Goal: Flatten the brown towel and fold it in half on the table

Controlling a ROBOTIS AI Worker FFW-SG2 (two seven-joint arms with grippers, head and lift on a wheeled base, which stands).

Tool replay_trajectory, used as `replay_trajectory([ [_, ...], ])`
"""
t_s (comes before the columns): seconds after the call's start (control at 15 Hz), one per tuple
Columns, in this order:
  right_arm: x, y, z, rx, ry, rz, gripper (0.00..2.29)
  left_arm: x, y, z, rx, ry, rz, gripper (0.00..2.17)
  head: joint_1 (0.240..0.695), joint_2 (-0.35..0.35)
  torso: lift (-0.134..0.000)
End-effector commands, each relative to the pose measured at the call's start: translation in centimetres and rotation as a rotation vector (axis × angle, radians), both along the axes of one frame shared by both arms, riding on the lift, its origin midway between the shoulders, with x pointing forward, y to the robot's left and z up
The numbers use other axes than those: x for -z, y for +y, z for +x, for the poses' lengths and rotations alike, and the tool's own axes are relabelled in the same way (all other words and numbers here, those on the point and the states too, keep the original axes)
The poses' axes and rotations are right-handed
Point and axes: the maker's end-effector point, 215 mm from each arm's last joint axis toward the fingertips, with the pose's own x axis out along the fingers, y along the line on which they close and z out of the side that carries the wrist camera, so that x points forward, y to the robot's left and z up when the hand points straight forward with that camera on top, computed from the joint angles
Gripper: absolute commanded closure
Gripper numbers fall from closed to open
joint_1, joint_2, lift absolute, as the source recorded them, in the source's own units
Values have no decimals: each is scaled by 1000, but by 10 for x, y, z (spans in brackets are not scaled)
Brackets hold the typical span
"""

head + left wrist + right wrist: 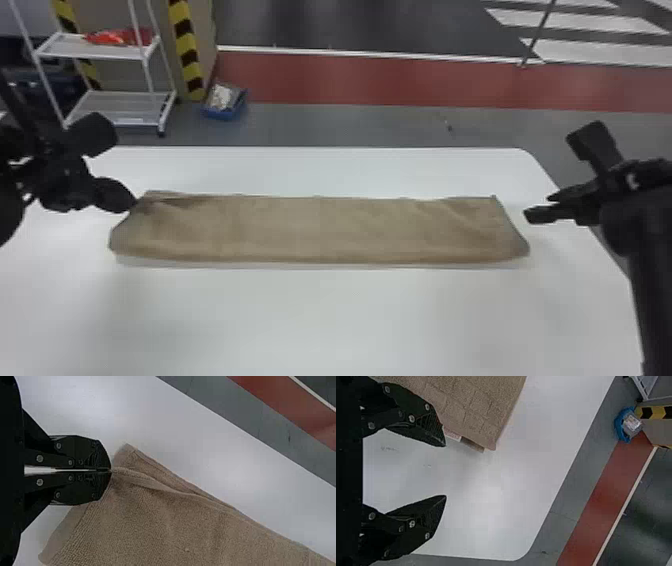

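While my left pincer is closed to a thin line, its tips grip the brown towel at the far-left corner area. My right pincer stands wide, nothing between its fingers, just off the towel's right end; a pale tag pokes out from under the cloth there. Towel: long, low band, doubled over, lying across the table; slight creases at both ends, layers parted beside my left tips. Table: white, smooth, with a rounded far-right corner. Beyond its edge: grey floor, a blue bin, a white cart bearing red items, a red floor strip, yellow-and-black striped posts, then dark floor with white stripes.
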Motion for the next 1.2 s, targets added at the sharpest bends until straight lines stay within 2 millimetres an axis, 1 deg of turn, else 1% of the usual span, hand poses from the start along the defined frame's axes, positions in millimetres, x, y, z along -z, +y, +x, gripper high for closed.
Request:
replay_trajectory([
  [0.0,1,-1,-3,9,1,1,43,-1,-6,0,27,-30,-20,745,695,-110,-128],
  [0.07,1,-2,-4,12,3,0,46,0,-5,1,10,-55,-32,171,695,-112,-128],
  [0.13,1,-2,-4,14,4,1,46,-3,-4,3,-3,-85,-38,-1,695,-114,-128],
  [0.4,5,-1,-8,19,11,6,53,-19,1,3,-19,-136,-60,63,695,-115,-128],
  [0.6,0,-2,-9,40,5,20,53,-31,11,3,-53,-187,-81,70,695,-109,-128],
  [0.67,0,-3,-10,46,6,22,53,-31,13,0,-61,-191,-88,73,695,-107,-128],
  [0.73,-1,-2,-11,46,2,22,49,-36,13,-1,-70,-202,-112,73,695,-105,-128],
  [0.8,0,-2,-13,49,2,29,49,-37,17,-5,-90,-206,-147,76,695,-104,-128],
  [0.87,-1,-3,-15,61,-5,43,49,-43,21,-8,-112,-218,-187,76,695,-102,-128],
  [0.93,-4,-3,-17,77,-15,71,43,-42,25,-12,-138,-217,-218,80,695,-100,-128],
  [1.0,-5,-2,-19,89,-25,97,36,-46,24,-13,-150,-223,-240,80,695,-98,-128],
  [1.07,-8,-2,-21,101,-37,123,29,-46,27,-16,-170,-225,-260,80,695,-96,-128],
  [1.13,-10,-3,-24,117,-48,152,29,-43,35,-22,-209,-218,-282,80,695,-95,-128],
])
